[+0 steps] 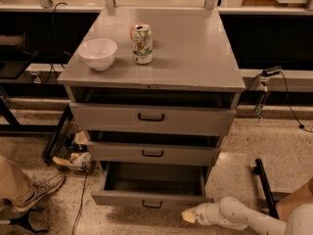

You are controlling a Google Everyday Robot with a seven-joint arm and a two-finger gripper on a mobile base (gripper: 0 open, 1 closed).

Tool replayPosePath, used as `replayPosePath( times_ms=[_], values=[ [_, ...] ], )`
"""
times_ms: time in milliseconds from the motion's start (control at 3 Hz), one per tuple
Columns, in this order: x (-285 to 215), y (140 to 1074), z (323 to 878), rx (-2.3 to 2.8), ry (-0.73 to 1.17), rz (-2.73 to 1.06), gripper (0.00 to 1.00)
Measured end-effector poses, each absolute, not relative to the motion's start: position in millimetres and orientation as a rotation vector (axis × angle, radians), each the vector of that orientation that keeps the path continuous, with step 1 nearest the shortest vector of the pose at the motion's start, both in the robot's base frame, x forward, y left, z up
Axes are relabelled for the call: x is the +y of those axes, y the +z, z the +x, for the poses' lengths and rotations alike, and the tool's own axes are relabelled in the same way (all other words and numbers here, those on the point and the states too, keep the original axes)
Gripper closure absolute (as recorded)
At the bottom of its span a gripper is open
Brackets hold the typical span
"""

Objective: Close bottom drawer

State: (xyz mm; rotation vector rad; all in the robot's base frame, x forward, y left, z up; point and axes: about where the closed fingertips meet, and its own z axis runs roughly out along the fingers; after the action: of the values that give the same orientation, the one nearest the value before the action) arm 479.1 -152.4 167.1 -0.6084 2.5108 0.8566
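The bottom drawer point(151, 199) of the grey cabinet is pulled far out, its inside dark and bare, with a small black loop handle point(152, 204) on its flat front. The two drawers above it also stand partly open. My gripper point(190, 216) is at the end of a white arm low at the right, just below the right part of the bottom drawer's front, pointing left toward it and close to the floor.
A white bowl point(98, 53) and a drink can point(142, 44) stand on the cabinet top. A person's leg and shoe point(36, 191) are at the lower left, by a wire basket with clutter point(68, 153). A black bar point(265, 187) lies on the floor at right.
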Motion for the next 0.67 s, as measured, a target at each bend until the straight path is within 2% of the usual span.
replayPosePath(
  times_ms=[667],
  values=[
    [-127,169,510,2.408,0.854,-0.684,1.00]
  ],
)
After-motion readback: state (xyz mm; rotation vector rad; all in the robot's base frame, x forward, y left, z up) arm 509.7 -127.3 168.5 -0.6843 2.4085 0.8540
